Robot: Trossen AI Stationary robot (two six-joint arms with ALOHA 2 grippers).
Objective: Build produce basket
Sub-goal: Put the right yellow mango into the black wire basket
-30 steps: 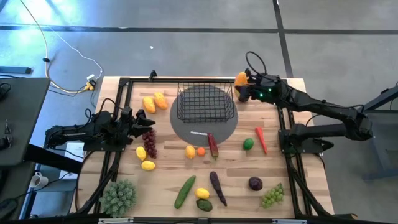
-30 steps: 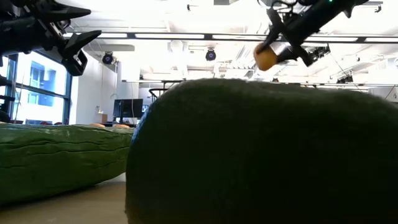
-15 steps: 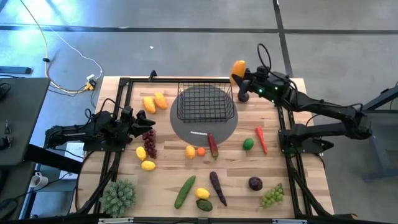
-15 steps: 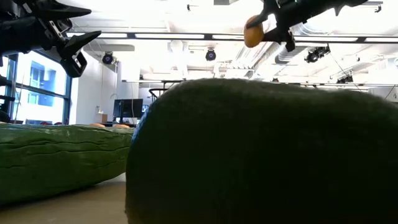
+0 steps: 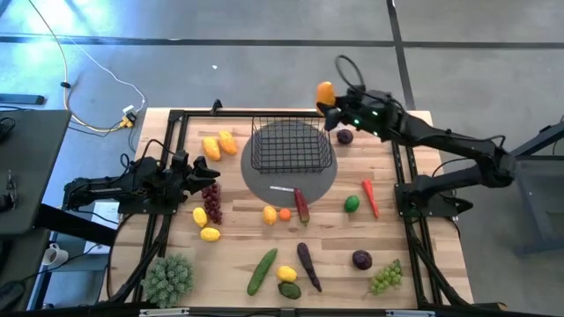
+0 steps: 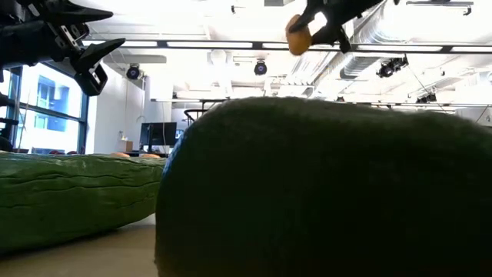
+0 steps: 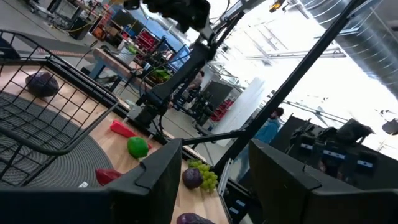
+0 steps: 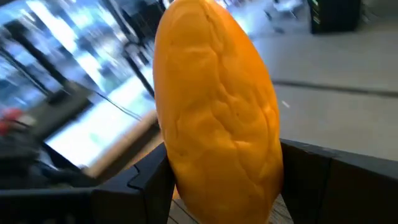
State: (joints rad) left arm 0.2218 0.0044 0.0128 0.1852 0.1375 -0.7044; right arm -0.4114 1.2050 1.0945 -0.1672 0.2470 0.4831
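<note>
A wooden worktop (image 5: pixel 441 264) holds toy fruit around a black basket (image 5: pixel 293 145).

The orange fruit (image 5: pixel 325 92) hangs just beside the basket's far right corner, pinched in the right tool (image 5: pixel 332 107). It looks light, smooth and stiff; hold its middle. The left tool (image 5: pixel 204 173) waits half open and empty over the purple grapes (image 5: pixel 212 202).

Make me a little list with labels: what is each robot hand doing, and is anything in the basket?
right tool: shut on the orange fruit, raised by the basket's far right corner
left tool: open, empty, waiting by the purple grapes
basket: nothing in it, sits on grey disc
plum: on table, right of basket
</note>
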